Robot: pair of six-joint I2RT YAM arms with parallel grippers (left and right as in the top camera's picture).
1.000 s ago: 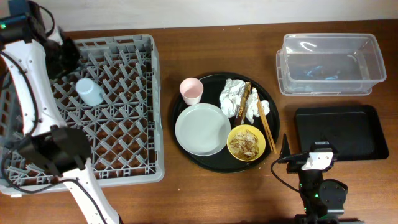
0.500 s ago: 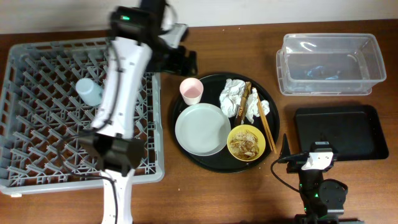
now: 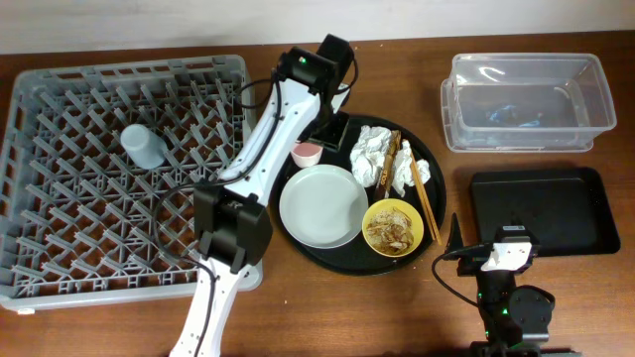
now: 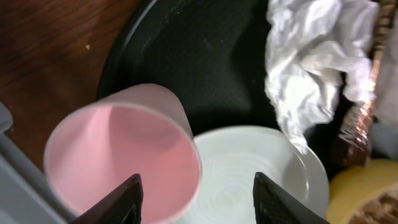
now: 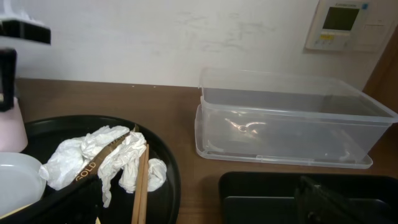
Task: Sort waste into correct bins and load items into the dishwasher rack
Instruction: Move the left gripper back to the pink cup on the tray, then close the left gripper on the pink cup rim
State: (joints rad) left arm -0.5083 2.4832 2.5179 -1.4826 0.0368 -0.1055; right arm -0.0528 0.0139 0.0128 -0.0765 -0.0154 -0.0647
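My left gripper (image 3: pixel 310 142) (image 4: pixel 200 198) is open and low over the small pink cup (image 3: pixel 307 154) (image 4: pixel 118 155) on the round black tray (image 3: pixel 342 134). One finger is over the cup's mouth, the other over the pale grey plate (image 3: pixel 322 205) (image 4: pixel 249 168). Crumpled white napkins (image 3: pixel 375 154) (image 4: pixel 311 56) (image 5: pixel 106 158) and brown chopsticks (image 3: pixel 425 203) (image 5: pixel 140 186) lie on the tray's right side. The yellow bowl (image 3: pixel 393 227) holds brownish food scraps. The light-blue cup (image 3: pixel 142 146) lies in the grey rack (image 3: pixel 60 238). My right gripper (image 3: pixel 474 246) (image 5: pixel 199 200) is open and empty near the table's front.
The clear plastic tub (image 3: pixel 526 99) (image 5: pixel 292 118) stands at the back right. The shallow black rectangular tray (image 3: pixel 551 208) (image 5: pixel 267 193) lies in front of it, just ahead of my right gripper. The left arm reaches across the rack's right edge.
My left arm has swung from the rack's far left side rightward to the round tray and now hangs over the pink cup. The right arm has not moved.
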